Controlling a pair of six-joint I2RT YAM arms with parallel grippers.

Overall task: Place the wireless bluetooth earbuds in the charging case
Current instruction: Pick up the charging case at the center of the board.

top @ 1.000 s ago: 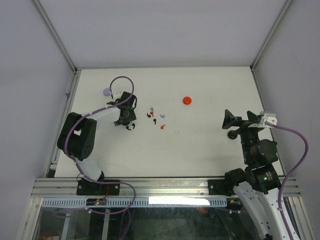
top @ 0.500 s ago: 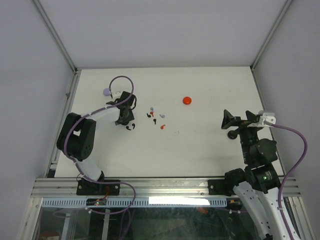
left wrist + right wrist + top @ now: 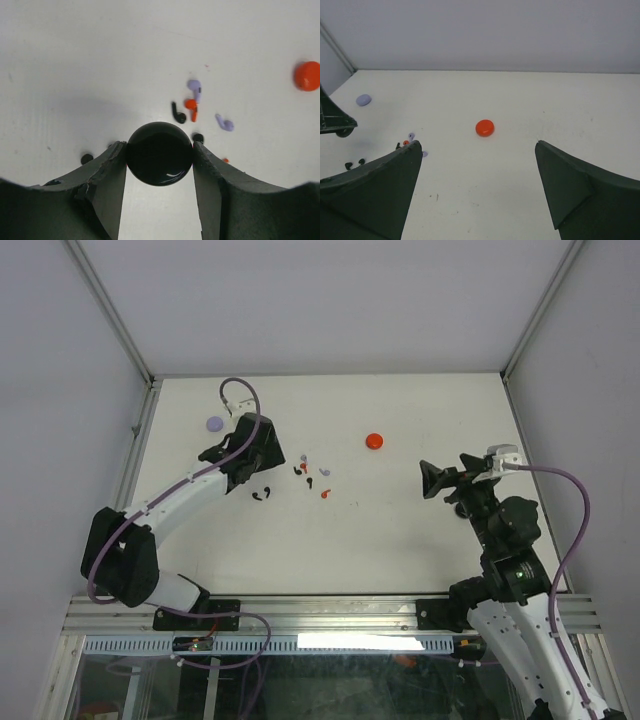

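Jaws: left gripper (image 3: 159, 146) clamped on black case (image 3: 160, 156), earbuds (image 3: 190, 104) just beyond; right gripper (image 3: 477, 147) wide apart.

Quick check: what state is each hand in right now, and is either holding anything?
Left hand: closed on the black round case.
Right hand: open, holding nothing.

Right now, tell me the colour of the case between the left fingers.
The case is black; left wrist view.
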